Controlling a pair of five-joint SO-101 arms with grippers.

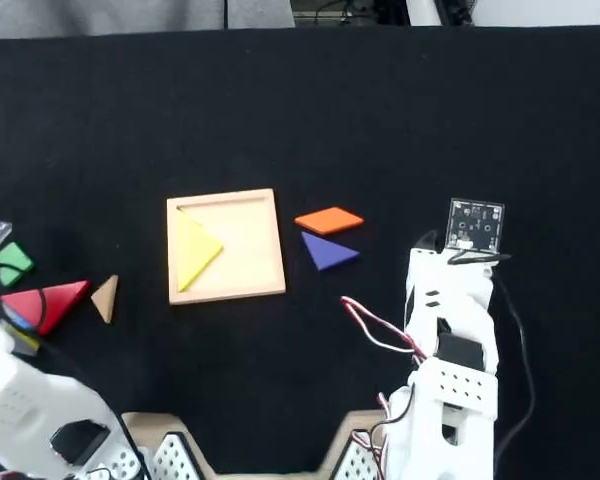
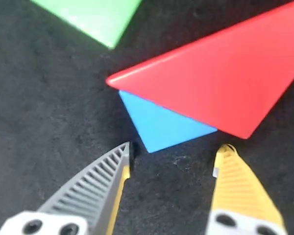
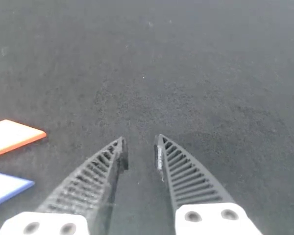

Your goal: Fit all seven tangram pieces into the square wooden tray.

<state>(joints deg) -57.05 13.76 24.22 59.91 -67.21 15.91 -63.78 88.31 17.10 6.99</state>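
The left gripper [image 2: 176, 152] hung low over the cluster of pieces at the left edge of the table. Its grey and yellow fingers [image 2: 100, 183] were spread wide, with nothing between them. Just ahead of the tips lay the light blue triangle [image 2: 159, 125]. One of its corners pointed back into the gap, closer to the grey finger. The rest of it ran under the red triangle [image 2: 215, 78], which seemed to lie on top and hid its far edge.

In the high view the red triangle's long edge ran left to right, with its sharp point toward the tan triangle [image 1: 106, 297] and the tray [image 1: 250, 215]. The green piece [image 2: 95, 17] sat just beyond, on the far side.

Closing the fingers where they were would probably have caught only the blue corner. The grip therefore turned on going further in along that corner, or on dealing with the red triangle first.

The tray stood well apart to the right and held only the yellow triangle [image 1: 193, 250] against its left wall. The right gripper [image 3: 139, 147] sat over bare cloth on the right side. Its fingers were drawn nearly together with only a slit between them, and they held nothing. It was the nearer arm to the orange piece [image 1: 329, 220] and the dark blue triangle [image 1: 328, 250] beside the tray, while the left arm was plainly nearer the cluster.
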